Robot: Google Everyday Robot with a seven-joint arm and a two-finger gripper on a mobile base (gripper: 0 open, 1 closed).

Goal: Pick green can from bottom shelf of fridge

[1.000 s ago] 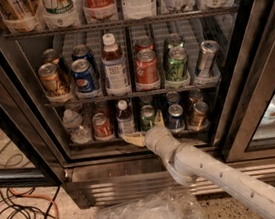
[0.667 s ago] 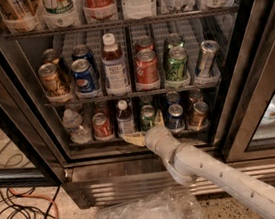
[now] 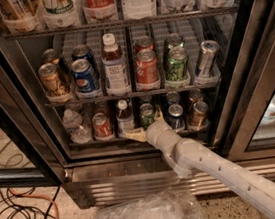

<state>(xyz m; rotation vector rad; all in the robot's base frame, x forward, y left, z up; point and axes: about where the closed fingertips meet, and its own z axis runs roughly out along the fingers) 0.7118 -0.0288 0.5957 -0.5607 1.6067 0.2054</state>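
The fridge (image 3: 137,181) stands open in front of me. The green can (image 3: 146,113) stands near the middle of the bottom shelf (image 3: 89,144), between a small bottle (image 3: 124,117) and a blue can (image 3: 176,116). My gripper (image 3: 146,124) is at the shelf's front rail, right at the green can. It is open, with one pale finger (image 3: 135,135) low on the can's left and the other by its right side. The can's lower part is hidden behind the gripper. My white arm (image 3: 227,175) comes in from the lower right.
The bottom shelf also holds a water bottle (image 3: 73,124), a red can (image 3: 101,125) and a brown can (image 3: 198,114). The rack above holds green cans (image 3: 177,63). A crumpled plastic bag (image 3: 146,216) and cables (image 3: 20,217) lie on the floor.
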